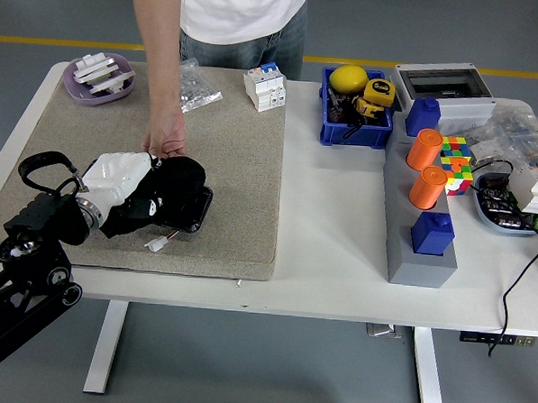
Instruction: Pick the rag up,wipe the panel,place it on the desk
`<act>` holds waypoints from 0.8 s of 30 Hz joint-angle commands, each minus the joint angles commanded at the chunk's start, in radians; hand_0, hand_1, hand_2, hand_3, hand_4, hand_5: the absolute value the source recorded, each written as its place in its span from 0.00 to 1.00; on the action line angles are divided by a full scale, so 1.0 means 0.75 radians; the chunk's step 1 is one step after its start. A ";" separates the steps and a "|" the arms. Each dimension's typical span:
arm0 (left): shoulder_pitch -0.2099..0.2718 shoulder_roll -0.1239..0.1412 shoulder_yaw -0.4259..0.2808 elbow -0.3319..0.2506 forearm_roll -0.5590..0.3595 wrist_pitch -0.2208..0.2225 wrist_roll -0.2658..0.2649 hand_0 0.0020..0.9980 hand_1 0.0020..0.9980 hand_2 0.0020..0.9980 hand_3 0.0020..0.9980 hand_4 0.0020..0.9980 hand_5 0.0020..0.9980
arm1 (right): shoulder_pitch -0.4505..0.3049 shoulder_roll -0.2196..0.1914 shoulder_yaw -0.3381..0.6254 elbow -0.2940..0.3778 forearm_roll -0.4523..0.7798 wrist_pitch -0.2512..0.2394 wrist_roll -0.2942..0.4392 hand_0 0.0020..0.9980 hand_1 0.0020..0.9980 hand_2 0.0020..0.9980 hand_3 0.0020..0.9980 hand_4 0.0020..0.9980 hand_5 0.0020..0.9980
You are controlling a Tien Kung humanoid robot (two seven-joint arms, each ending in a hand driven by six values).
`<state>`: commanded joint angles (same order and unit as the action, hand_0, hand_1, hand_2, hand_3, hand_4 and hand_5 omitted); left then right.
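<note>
A black panel (194, 213) lies on the beige mat (243, 182) at the table's left. My left hand (150, 195), with a white back and black fingers, is shut on a black rag (178, 180) and presses it on the panel, covering most of it. Only the panel's right end shows. A person at the far side rests a hand (166, 142) on the panel's far edge, just above the rag. My right arm is out of view.
A small white connector (156, 243) lies on the mat just in front of the panel. At the back are a purple dish (100, 75), a plastic bag (195, 89), a white breaker (264, 86) and a blue bin (355, 107). A grey block with orange cylinders (425, 151) stands at the right.
</note>
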<state>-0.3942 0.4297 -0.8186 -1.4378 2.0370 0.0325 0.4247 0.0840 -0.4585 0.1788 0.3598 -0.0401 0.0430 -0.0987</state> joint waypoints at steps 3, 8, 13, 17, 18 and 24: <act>-0.018 -0.014 0.040 -0.006 -0.018 0.002 0.003 0.25 0.22 0.54 0.47 0.29 0.00 | 0.002 -0.001 -0.002 0.000 0.001 0.000 0.000 0.74 0.70 0.70 0.68 1.00 0.54; -0.023 -0.045 0.073 -0.016 -0.020 0.000 0.012 0.25 0.22 0.54 0.47 0.30 0.00 | 0.005 0.000 -0.005 0.000 0.001 0.000 -0.001 0.74 0.70 0.70 0.68 1.00 0.54; -0.028 -0.060 0.080 -0.028 -0.025 0.005 0.015 0.25 0.22 0.54 0.47 0.30 0.00 | 0.004 0.001 -0.007 -0.001 0.003 0.001 -0.002 0.74 0.70 0.70 0.68 1.00 0.54; -0.031 -0.061 0.076 -0.036 -0.026 0.006 0.020 0.25 0.22 0.54 0.47 0.30 0.00 | 0.004 0.001 -0.010 -0.002 0.006 0.001 -0.003 0.74 0.70 0.70 0.68 1.00 0.54; -0.031 -0.062 0.072 -0.034 -0.026 0.007 0.020 0.25 0.22 0.54 0.47 0.30 0.00 | 0.005 0.001 -0.010 -0.002 0.006 0.000 -0.003 0.74 0.70 0.70 0.68 1.00 0.54; -0.023 -0.061 0.058 -0.020 -0.022 0.010 0.024 0.25 0.22 0.53 0.47 0.30 0.00 | 0.006 0.002 -0.007 -0.001 0.004 0.000 -0.003 0.74 0.70 0.70 0.68 1.00 0.54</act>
<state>-0.4117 0.3838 -0.7750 -1.4525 2.0203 0.0397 0.4428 0.0881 -0.4566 0.1738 0.3592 -0.0374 0.0430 -0.1009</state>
